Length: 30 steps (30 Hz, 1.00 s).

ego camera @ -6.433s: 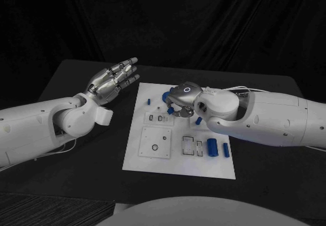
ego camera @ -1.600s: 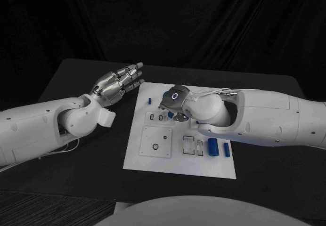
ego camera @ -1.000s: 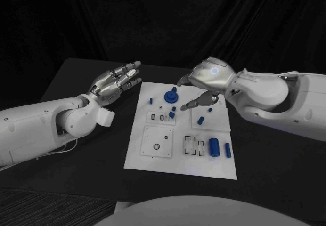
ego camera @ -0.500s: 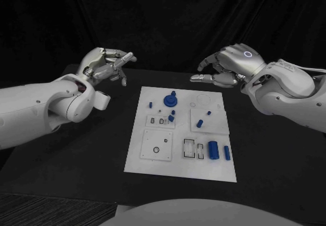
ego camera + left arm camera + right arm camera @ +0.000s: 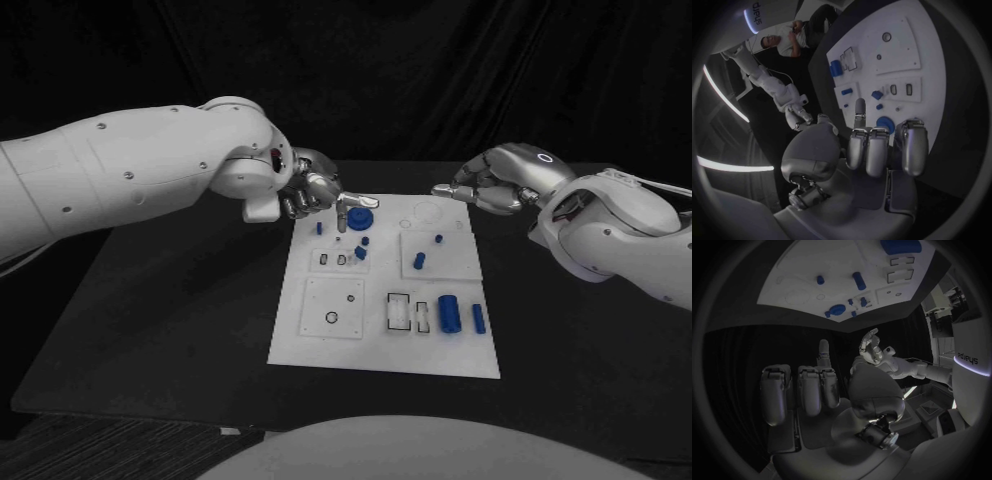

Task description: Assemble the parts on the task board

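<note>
Progress: judged from how the parts lie, the assembly looks only partly done. On the task board [image 5: 325,345] a round blue knob [image 5: 358,217] stands near the far edge, and small blue pegs [image 5: 362,247] sit upright around the middle.
Left to do: a large blue cylinder [image 5: 450,313] and a slimmer blue bar [image 5: 477,318] lie loose on the board's near right part, beside two open rectangular slots [image 5: 408,312]. A round hole [image 5: 332,318] in the near left panel also looks unfilled. Whether the standing pegs are fully seated cannot be told.
Board location: the middle of the black table [image 5: 173,330], between the two arms.
Left hand: the left hand [image 5: 307,191] hangs over the board's far left corner, just beside the knob. One finger points out towards the knob and the rest are curled in. It holds nothing; the left wrist view confirms this, with that fingertip [image 5: 859,106] above the board.
Right hand: the right hand [image 5: 490,187] hovers off the board's far right corner, apart from the parts. Its fingers are loosely bent inward and it carries nothing.
Next step, as a guess: the left hand seems best placed to work on the knob.
</note>
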### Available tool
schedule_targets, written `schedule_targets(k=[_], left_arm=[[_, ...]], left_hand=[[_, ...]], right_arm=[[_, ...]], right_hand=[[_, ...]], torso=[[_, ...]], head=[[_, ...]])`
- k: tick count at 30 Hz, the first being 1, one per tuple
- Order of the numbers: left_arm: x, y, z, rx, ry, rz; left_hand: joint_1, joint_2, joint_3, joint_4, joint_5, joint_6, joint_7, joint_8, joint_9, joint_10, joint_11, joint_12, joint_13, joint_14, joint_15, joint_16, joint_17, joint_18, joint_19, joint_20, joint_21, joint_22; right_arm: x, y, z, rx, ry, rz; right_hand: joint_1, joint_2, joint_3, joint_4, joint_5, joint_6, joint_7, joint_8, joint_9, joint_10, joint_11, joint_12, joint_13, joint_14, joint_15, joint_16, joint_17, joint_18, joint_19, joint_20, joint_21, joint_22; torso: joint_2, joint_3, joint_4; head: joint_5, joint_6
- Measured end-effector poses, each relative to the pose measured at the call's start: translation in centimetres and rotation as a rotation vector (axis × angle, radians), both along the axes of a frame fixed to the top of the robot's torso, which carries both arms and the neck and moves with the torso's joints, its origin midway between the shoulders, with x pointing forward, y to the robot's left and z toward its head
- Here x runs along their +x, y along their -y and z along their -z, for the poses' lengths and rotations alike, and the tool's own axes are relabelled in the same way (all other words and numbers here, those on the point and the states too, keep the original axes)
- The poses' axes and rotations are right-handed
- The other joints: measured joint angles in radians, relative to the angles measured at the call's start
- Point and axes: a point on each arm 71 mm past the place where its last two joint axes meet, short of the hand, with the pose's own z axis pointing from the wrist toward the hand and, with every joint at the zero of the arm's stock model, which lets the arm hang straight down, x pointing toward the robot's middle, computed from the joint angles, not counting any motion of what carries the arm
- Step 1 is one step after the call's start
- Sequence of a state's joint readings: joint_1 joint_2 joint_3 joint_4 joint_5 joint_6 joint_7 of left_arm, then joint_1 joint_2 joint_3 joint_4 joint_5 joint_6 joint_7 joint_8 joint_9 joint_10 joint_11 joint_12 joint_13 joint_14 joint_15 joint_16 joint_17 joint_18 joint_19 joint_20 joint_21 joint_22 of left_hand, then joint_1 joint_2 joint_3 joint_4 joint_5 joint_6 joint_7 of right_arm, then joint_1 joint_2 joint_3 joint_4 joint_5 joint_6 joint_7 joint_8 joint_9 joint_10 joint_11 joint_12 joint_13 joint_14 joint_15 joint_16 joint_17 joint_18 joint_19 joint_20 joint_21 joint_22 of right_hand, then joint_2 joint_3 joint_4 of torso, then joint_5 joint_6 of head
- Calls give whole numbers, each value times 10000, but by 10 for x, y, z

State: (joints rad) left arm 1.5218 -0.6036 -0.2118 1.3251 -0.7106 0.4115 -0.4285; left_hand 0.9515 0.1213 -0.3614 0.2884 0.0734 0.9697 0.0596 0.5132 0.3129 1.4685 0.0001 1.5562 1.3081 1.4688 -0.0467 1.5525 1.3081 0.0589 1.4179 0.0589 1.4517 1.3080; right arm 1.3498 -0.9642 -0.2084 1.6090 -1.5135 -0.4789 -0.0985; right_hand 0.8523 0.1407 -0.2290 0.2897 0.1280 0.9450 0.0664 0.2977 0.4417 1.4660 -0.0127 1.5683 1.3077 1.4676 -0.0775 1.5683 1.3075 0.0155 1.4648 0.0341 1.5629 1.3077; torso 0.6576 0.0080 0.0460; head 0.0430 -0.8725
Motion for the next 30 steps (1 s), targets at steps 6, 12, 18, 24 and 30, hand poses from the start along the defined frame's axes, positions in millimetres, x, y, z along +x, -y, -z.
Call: schedule_targets(k=[6,12,18,24,30], left_arm=[[-2,22,7,1607,-1075,527],[-2,41,8,2193,-1366,666],[4,41,8,2331,-1418,366],[6,40,14,2316,-1430,21],[6,39,21,2239,-1471,-259]], left_hand=[[-184,184,-12,12,-45,-338,337,-1172,-434,-22,162,45,-1,-34,115,112,-1,-64,142,143,258,1],[-112,443,-11,11,-28,-114,405,-1842,-732,-57,197,77,-1,-18,131,113,-2,-63,241,241,375,1],[70,671,137,-47,671,174,376,-2297,-914,-57,197,77,-1,-18,131,113,-2,-63,251,251,374,0],[277,761,314,-116,1335,292,388,-2629,-1026,-57,197,76,-1,-18,130,112,-3,-61,250,251,374,0],[811,773,795,-321,1747,475,382,-3015,-1130,-57,197,112,-2,-18,130,158,-3,-61,250,251,374,-1]], right_arm=[[-5,4,5,81,-354,216],[-5,7,6,129,-433,377],[-6,10,6,123,-433,472],[-6,14,6,96,-440,568],[-6,14,6,75,-449,615]], right_hand=[[182,28,-136,-1,166,0,0,181,166,0,0,0,0,0,0,0,0,1,0,0,0,0],[467,104,-275,-1,348,-77,-4,418,438,0,-1,0,-1,0,0,0,-1,2,0,0,0,-1],[613,146,-413,0,455,-361,17,463,587,0,0,0,-1,0,0,0,-1,2,0,0,0,-2],[705,239,-471,-2,569,-468,2,463,639,0,-1,0,-1,0,0,0,-1,3,0,0,-1,-3],[1510,309,-496,-27,1434,-556,20,655,815,1,0,0,-2,-35,35,0,-1,2,34,33,-1,-3]], torso=[[-123,158,-93],[-181,246,-130],[-160,286,-153],[-150,274,-136],[-173,275,-134]], head=[[-63,-3],[-82,-3],[-64,-4],[-66,-4],[66,-3]])
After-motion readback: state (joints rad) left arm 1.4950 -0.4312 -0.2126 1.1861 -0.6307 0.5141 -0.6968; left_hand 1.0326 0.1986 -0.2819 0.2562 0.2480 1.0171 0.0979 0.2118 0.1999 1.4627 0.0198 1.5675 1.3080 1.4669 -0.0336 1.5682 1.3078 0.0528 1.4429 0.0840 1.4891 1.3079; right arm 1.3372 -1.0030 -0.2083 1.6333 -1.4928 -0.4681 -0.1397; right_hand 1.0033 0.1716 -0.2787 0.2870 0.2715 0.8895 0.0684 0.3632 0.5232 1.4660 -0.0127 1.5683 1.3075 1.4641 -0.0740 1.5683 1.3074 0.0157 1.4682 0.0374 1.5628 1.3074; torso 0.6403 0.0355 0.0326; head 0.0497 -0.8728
